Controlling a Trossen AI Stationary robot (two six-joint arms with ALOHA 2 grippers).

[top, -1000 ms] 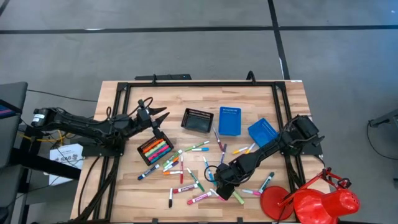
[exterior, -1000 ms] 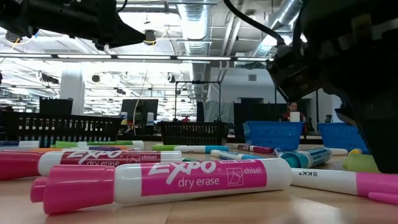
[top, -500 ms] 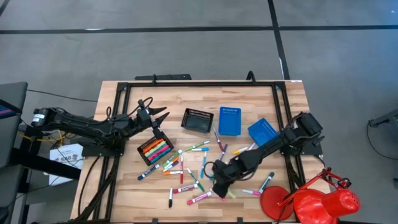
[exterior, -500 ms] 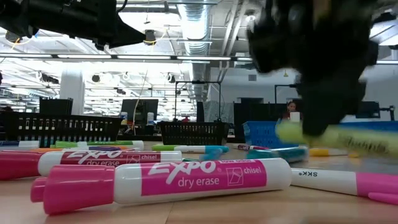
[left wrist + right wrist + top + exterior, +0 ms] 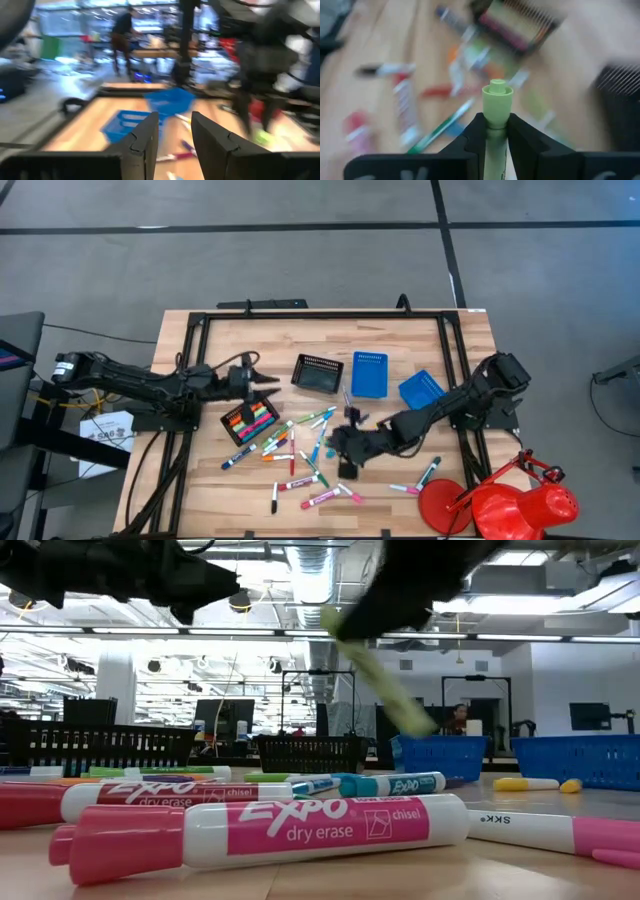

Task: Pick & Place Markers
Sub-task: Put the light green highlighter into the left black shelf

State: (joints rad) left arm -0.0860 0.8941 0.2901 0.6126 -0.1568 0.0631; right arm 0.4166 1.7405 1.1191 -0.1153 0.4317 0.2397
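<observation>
Light-green marker (image 5: 496, 107) clamped in right claw (image 5: 491, 131), lifted off desk (image 5: 470, 350) over loose markers (image 5: 300, 460) near middle, tilted in low view (image 5: 385, 680). Left claw (image 5: 175, 131) parted, holding nothing, hovering near black tray (image 5: 250, 420) filled with markers. Second black tray (image 5: 318, 373) and two blue trays (image 5: 369, 374) toward back. Red lamp (image 5: 500, 502) at right front corner.

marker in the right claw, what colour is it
Light green marker, pinched in the right claw; the right wrist view shows it best.
</observation>
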